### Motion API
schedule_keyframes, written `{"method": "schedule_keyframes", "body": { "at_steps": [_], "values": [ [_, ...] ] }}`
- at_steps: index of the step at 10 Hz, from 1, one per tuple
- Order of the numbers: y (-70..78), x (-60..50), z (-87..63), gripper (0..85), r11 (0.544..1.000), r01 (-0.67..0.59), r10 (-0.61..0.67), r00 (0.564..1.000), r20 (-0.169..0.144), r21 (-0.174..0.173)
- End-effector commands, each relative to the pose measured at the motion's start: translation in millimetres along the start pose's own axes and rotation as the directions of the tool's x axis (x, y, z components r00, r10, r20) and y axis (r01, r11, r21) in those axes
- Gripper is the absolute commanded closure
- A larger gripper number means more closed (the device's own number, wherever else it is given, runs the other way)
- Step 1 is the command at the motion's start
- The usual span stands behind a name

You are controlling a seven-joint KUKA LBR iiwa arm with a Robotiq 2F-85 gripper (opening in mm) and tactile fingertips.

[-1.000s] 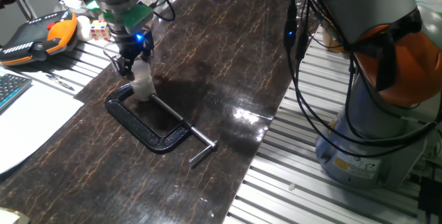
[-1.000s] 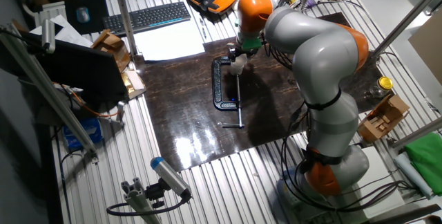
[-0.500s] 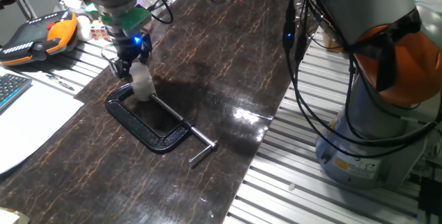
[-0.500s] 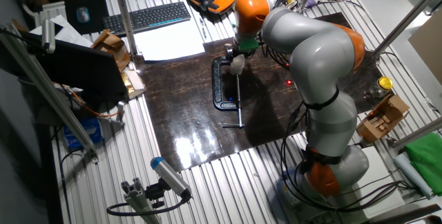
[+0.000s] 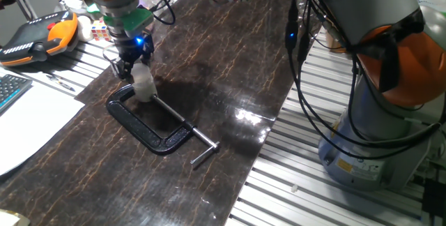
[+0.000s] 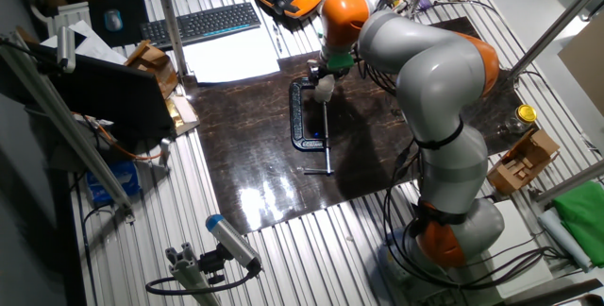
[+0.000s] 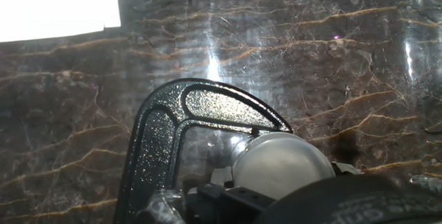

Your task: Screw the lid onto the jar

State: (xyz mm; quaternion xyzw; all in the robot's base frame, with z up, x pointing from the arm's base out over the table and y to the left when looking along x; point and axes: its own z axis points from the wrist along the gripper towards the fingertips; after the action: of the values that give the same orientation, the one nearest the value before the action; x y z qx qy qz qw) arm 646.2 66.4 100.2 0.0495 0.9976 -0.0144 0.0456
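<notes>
Your end effector (image 5: 129, 66) sits right over the jar (image 5: 144, 86), touching its top; fingers look closed around the lid (image 7: 280, 165), though you can't tell for sure. Jar stands upright in the black C-clamp (image 5: 148, 123) at its curved end, on the worktop (image 5: 209, 58).

The arm (image 6: 429, 79) is built of bulky rounded grey-white segments joined by orange bands. Black cables are draped along it. At upper left, a green collar and blue light are seen above the black gripper (image 5: 129, 66).
</notes>
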Motion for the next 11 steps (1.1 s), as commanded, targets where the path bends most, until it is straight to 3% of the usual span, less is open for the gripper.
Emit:
{"method": "schedule_keyframes", "body": {
  "at_steps": [1,11],
  "values": [
    [0.0,0.1,0.2,16.3,1.000,-0.002,0.002,1.000,0.000,-0.001],
    [0.0,0.9,2.8,16.3,0.999,0.032,-0.032,0.999,0.006,-0.003]
  ]
}}
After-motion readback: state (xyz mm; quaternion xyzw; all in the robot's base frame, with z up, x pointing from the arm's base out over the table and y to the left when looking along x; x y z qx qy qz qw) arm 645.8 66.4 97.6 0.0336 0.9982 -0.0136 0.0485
